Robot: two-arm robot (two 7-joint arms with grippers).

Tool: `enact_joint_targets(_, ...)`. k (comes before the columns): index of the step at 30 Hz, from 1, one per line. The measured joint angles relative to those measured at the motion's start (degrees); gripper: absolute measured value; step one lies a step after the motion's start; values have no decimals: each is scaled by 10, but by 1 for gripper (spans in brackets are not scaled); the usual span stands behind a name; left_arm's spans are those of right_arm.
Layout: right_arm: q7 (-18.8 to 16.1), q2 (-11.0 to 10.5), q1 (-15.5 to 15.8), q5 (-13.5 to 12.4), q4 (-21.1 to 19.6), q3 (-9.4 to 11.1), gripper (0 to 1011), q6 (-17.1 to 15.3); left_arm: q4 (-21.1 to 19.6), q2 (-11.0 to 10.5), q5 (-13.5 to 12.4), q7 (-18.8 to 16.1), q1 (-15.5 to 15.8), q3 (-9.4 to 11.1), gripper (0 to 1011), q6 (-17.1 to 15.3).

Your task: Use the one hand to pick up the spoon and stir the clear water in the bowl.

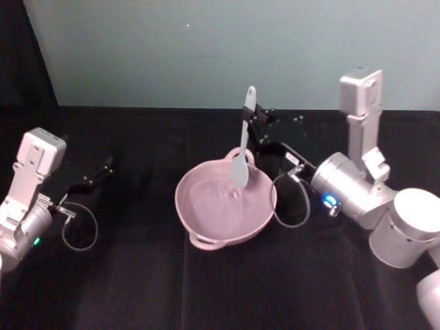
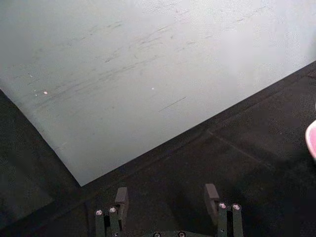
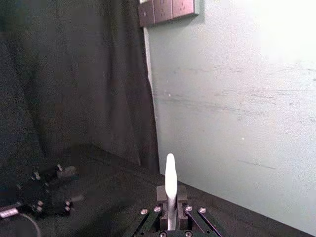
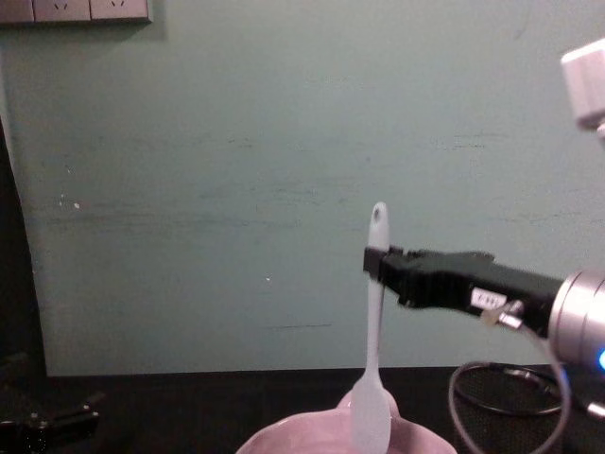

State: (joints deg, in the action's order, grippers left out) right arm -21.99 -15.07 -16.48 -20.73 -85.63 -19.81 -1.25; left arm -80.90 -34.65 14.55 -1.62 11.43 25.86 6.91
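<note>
Pink bowl (image 1: 206, 210) of clear water, white spoon (image 1: 241, 161) head dipped in, right gripper (image 1: 256, 124) clamping its handle

The white spoon (image 4: 375, 331) stands nearly upright, handle tip up, its flat head dipping inside the bowl (image 1: 206, 213). The pink glossy bowl sits mid-table, holding clear water.

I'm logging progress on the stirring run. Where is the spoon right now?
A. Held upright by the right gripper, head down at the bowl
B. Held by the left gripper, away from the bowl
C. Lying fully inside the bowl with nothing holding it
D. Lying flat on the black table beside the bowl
A: the right gripper is shut on the handle of the spoon, which stands upright with its head lowered into the bowl.
</note>
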Motion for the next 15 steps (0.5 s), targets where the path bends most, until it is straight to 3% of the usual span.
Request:
enact_joint_targets(6, -5, -13, 12, -59, -50, 26, 110, -53, 0, 0, 0, 0, 0, 0, 1011, 0)
enact_joint_targets(12, -1, -34, 22, -134, -107, 77, 110, -116, 0, 0, 0, 0, 0, 0, 1011, 0)
enact_joint_targets(15, 2, -42, 24, -158, -117, 96, 110, -130, 0, 0, 0, 0, 0, 0, 1011, 0)
